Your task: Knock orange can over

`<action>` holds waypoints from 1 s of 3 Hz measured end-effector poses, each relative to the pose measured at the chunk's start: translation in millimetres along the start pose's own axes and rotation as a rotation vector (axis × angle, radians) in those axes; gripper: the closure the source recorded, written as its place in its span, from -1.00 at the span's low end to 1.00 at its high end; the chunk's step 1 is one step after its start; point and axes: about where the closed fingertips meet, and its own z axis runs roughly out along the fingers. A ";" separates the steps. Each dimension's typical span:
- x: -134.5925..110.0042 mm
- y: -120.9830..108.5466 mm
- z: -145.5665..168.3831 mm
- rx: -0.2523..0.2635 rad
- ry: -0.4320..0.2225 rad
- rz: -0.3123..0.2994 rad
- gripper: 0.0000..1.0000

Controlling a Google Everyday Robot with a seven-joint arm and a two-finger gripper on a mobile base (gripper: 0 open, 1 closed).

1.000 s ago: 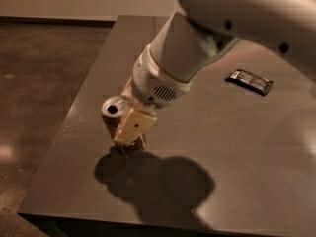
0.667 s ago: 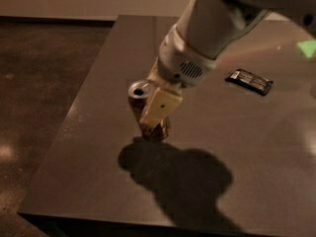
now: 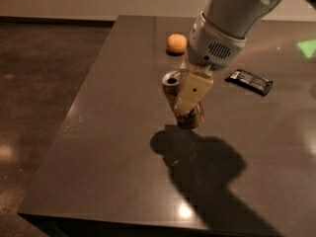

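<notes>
The orange can [image 3: 174, 89] is in the middle of the dark table, tilted with its silver top leaning left. My gripper [image 3: 187, 113] comes down from the upper right on the white arm. Its cream finger [image 3: 193, 90] lies across the front of the can; the other finger is hidden behind it. The gripper is shut on the can. The can's lower end hangs just over its shadow; I cannot tell if it touches the table.
A round orange fruit [image 3: 177, 43] sits behind the can. A flat black wrapped bar [image 3: 249, 81] lies to the right. The table [image 3: 113, 147] ends at the left and near edges, with brown floor beyond. The arm's shadow falls at front right.
The gripper and the can have moved together to the right and away from the near edge. The can tilts more now. The orange fruit has come into view.
</notes>
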 end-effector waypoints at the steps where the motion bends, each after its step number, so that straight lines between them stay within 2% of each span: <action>1: 29.5 -15.4 -2.2 0.054 0.133 0.038 1.00; 2: 51.7 -25.2 -3.2 0.116 0.262 0.053 1.00; 3: 65.1 -28.7 -1.0 0.158 0.359 0.054 0.71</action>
